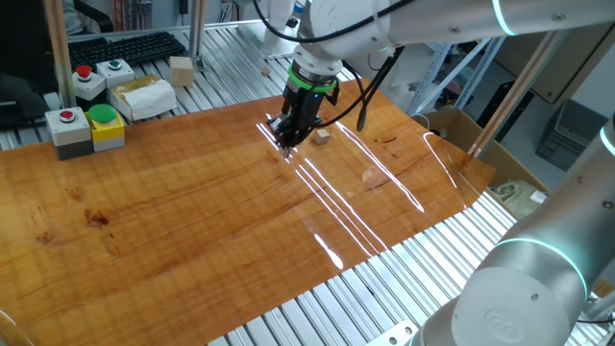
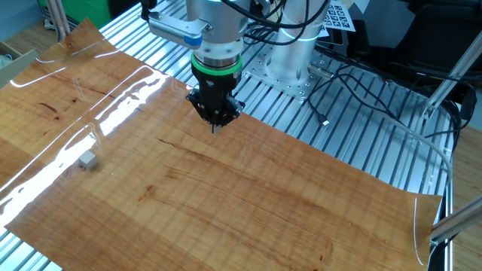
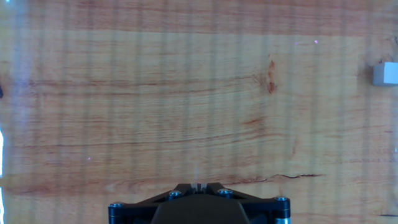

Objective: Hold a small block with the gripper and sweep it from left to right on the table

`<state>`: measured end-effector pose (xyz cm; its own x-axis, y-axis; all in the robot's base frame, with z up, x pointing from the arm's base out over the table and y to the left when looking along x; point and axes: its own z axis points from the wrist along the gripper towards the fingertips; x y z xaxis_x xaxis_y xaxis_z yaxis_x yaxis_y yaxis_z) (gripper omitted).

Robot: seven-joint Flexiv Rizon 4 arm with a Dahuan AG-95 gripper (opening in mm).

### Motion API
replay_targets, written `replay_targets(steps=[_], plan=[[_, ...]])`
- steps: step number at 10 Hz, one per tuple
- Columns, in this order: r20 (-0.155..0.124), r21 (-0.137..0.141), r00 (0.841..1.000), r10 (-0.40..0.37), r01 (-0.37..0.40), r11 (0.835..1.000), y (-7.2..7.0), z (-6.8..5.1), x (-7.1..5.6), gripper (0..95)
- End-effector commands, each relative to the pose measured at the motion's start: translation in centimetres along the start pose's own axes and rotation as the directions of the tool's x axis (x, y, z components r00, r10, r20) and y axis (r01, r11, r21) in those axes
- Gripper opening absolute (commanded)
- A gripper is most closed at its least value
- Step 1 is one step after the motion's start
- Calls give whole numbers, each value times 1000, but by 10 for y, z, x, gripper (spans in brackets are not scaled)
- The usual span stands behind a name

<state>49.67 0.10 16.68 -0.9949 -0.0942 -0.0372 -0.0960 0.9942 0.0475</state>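
Observation:
The small block (image 1: pixel 322 136) is a tiny pale cube lying alone on the orange-brown table (image 1: pixel 192 221). It also shows in the other fixed view (image 2: pixel 88 159) and at the right edge of the hand view (image 3: pixel 385 73). My gripper (image 1: pixel 288 147), black with a green ring, hovers well above the table beside the block, a wide gap away and not touching it. In the other fixed view the gripper (image 2: pixel 215 125) points straight down, well away from the block. In the hand view its fingertips (image 3: pixel 198 185) are pressed together with nothing between them.
Button boxes (image 1: pixel 72 130) (image 1: pixel 106 125), a larger wooden block (image 1: pixel 182 69) and a keyboard (image 1: pixel 125 48) lie on the ribbed slats behind the table. A cardboard box (image 1: pixel 452 125) stands at the right. The lower part of my own grey arm (image 1: pixel 538 279) fills the near right corner. Cables (image 2: pixel 361 98) trail by the base.

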Motion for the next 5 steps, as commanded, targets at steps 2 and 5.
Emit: replay_targets(steps=[2,5], plan=[[4,24,1000,19,-19,1000,0,0,-1,0],[-4,31,1000,17,-16,999,0,0,-1,0]])
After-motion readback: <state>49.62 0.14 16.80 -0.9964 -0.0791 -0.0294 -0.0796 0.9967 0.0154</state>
